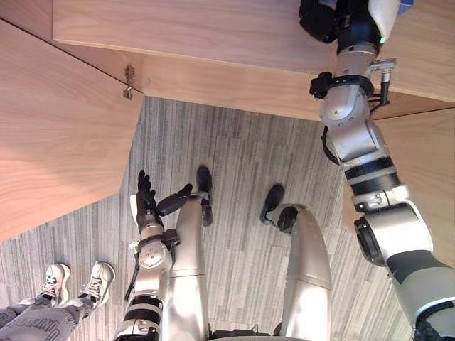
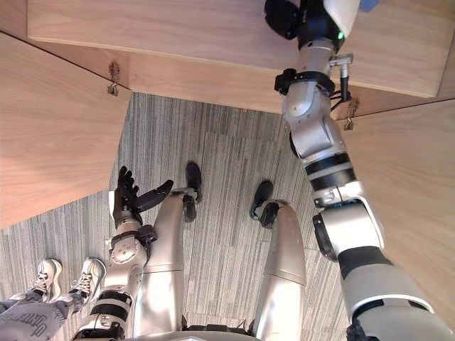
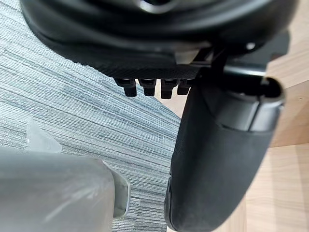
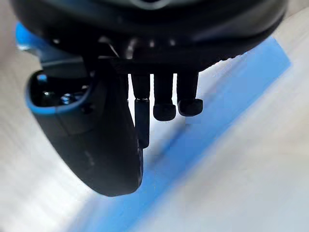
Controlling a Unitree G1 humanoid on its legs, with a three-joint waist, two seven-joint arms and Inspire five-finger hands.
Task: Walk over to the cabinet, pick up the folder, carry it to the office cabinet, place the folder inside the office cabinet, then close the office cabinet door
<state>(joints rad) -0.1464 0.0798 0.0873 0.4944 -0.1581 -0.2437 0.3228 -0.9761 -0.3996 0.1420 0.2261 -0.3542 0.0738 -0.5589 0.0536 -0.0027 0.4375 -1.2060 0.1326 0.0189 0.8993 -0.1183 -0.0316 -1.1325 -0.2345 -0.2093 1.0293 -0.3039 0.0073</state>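
Observation:
The blue folder (image 4: pixel 217 111) lies flat on a pale surface just past my right hand (image 4: pixel 159 48). The fingers (image 4: pixel 164 104) are bent down over the folder with the index finger against the thumb and are not curled round it. In the left eye view my right arm is stretched up over the wooden cabinet (image 1: pixel 213 35). There the right hand (image 1: pixel 327 21) sits at the picture's far edge, beside a sliver of the blue folder (image 1: pixel 405 6). My left hand (image 1: pixel 146 199) hangs low beside me over the carpet, fingers straight and holding nothing.
An open wooden cabinet door (image 1: pixel 57 128) stands out at the left on a metal hinge (image 1: pixel 129 82). Another wooden panel (image 1: pixel 426 177) is at the right. Grey striped carpet (image 1: pixel 242 156) lies between them. A person's white shoes (image 1: pixel 71 280) are at the lower left.

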